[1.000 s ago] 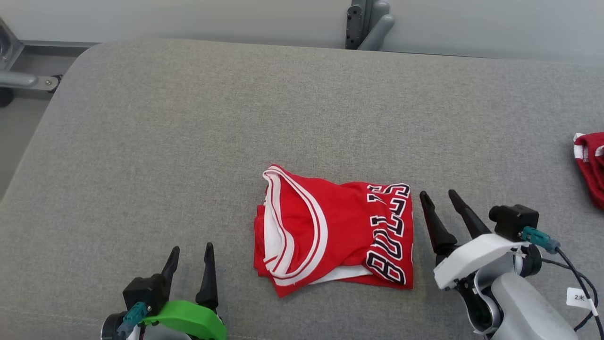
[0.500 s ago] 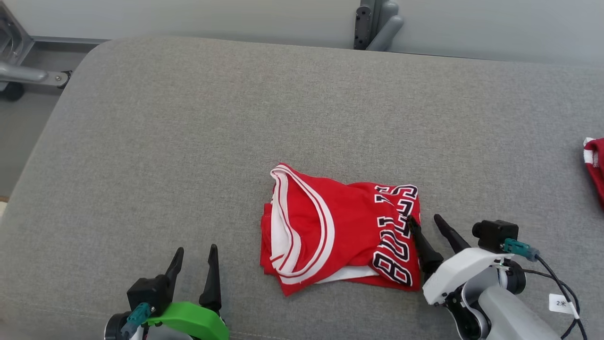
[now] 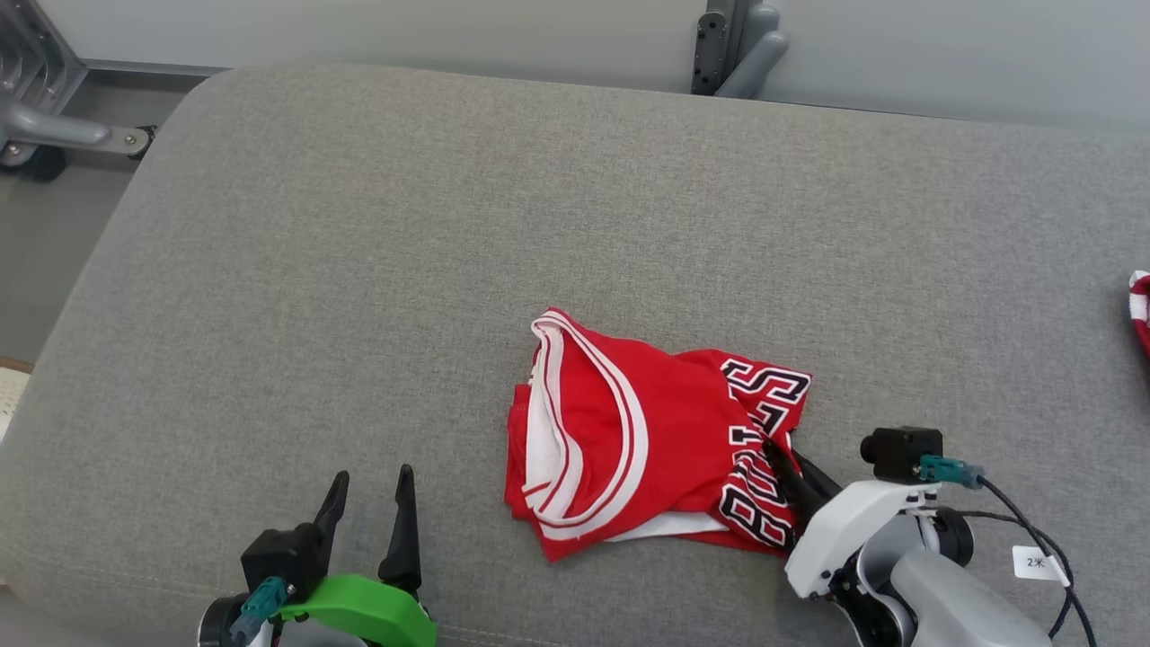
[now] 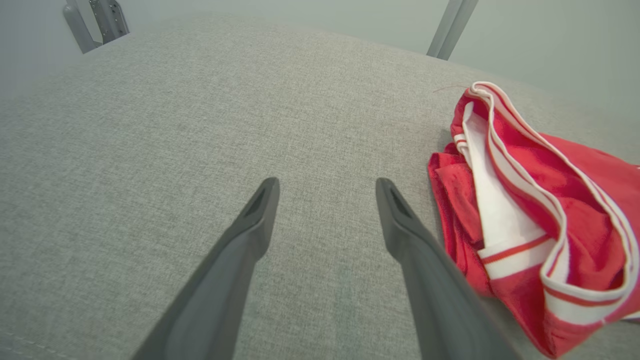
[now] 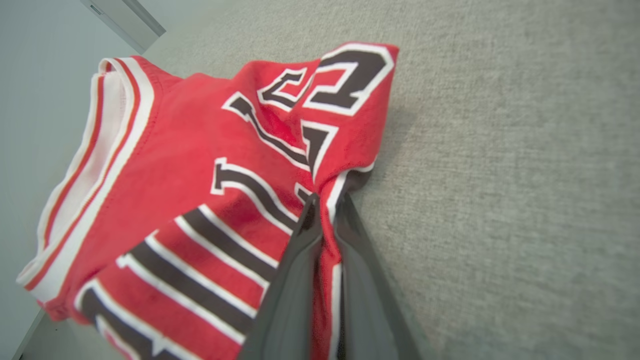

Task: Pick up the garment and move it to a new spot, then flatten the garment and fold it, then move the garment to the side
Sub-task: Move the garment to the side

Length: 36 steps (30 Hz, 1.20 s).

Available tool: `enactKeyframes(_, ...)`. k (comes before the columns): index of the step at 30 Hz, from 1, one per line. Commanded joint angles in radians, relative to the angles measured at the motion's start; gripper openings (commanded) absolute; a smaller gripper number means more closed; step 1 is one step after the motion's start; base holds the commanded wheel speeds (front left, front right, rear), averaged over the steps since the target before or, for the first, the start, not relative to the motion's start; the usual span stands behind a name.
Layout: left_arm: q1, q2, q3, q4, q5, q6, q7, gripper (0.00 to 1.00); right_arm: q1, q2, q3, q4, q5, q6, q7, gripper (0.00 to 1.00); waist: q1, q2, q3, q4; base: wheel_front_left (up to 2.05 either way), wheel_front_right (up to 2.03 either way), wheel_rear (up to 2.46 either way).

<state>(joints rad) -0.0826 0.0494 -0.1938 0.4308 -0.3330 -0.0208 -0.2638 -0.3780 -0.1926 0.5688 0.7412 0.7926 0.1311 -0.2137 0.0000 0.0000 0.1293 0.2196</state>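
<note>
A red sleeveless jersey with white trim and black lettering point(image 3: 629, 440) is seen lying folded and rumpled on the near middle of a grey woven fabric cushion point(image 3: 359, 270). Its right edge, at the lettering, is pinched by the right gripper point(image 3: 780, 456), whose two dark fingers are pressed together on the cloth. In the right wrist view a fold is seen caught between them. The left gripper point(image 3: 373, 474) is held with its fingers spread over bare cushion at the near left, apart from the jersey. A second red and white cloth point(image 3: 1141, 305) is glimpsed at the far right edge.
</note>
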Motion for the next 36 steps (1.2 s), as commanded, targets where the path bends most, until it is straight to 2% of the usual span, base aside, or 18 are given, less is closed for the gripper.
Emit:
enactKeyframes(1, 0.008, 0.003, 0.002, -0.002, -0.007, 0.001, 0.000, 1.00, -0.005, -0.012, 0.003, 0.009, 0.005, -0.001, -0.002, 0.00, 0.0000, 0.0000, -0.001, -0.003, 0.00, 0.00, 0.00)
enactKeyframes(6, -0.001, 0.003, -0.003, -0.013, -0.012, 0.001, 0.000, 1.00, -0.066, -0.053, -0.005, -0.052, -0.036, -0.001, -0.046, 0.00, 0.0000, 0.0000, -0.015, -0.019, 0.00, 0.00, 0.00)
enactKeyframes(10, 0.004, 0.003, -0.004, -0.023, -0.014, -0.003, 0.001, 1.00, -0.103, -0.068, -0.033, -0.158, -0.100, -0.001, -0.053, 0.00, 0.0000, 0.0000, -0.041, -0.042, 0.00, 0.00, 0.00)
enactKeyframes(15, 0.017, 0.003, -0.003, -0.032, -0.016, -0.005, 0.000, 1.00, -0.081, -0.046, -0.073, -0.325, -0.162, -0.001, -0.051, 0.00, 0.0000, 0.0000, -0.077, -0.090, 0.00, 0.00, 0.00)
enactKeyframes(19, 0.016, 0.003, -0.008, -0.042, -0.017, -0.008, 0.000, 1.00, -0.032, -0.027, -0.064, -0.361, -0.164, -0.001, -0.050, 0.00, 0.0000, 0.0000, -0.095, -0.145, 0.00, 0.00, 0.00)
enactKeyframes(25, 0.011, 0.003, -0.011, -0.052, 0.000, -0.012, 0.000, 1.00, 0.026, -0.013, -0.077, -0.319, -0.162, -0.001, -0.051, 0.00, 0.0000, 0.0000, -0.100, -0.264, 0.00, 0.00, 0.00)
enactKeyframes(36, -0.020, 0.003, 0.005, -0.056, 0.030, -0.024, 0.001, 1.00, 0.056, 0.009, -0.072, -0.297, -0.166, -0.001, -0.051, 0.00, 0.0000, 0.0000, -0.082, -0.565, 0.00, 0.00, 0.00)
